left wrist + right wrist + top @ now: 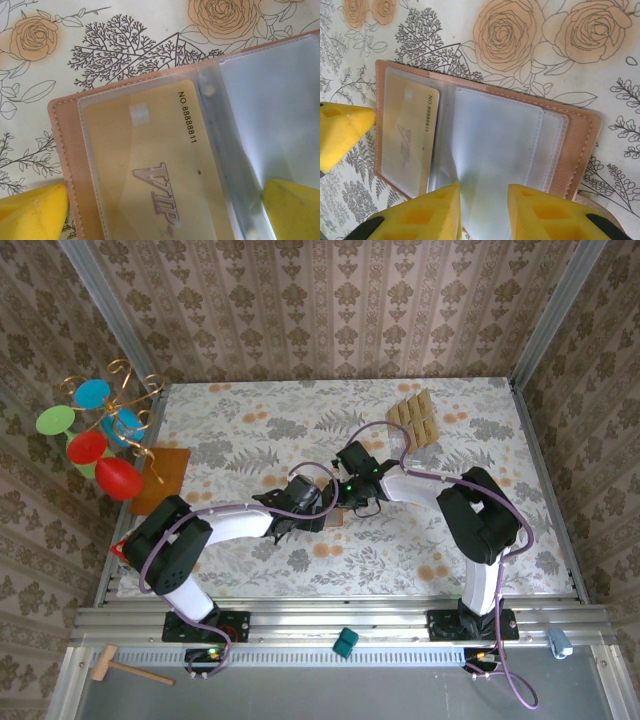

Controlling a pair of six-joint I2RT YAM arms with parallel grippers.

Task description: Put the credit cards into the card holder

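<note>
Cream rose-print desk, brown damask walls, open salmon leather card holder below left end effector, spread wide, empty, right end effector slightly parted

Card holder, top view: almost wholly beneath the two arms' wrists; only a sliver shows.
Card holder, left wrist view: runs off the picture on two sides.
Pocketed card: cut off past its "VIP" lettering.
Credit cards, far right: too small to count.
Right gripper: fingers cut off at their roots; contact with the clear sleeve cannot be told.
Mat, left: partly hidden behind a coloured ornament.
</note>
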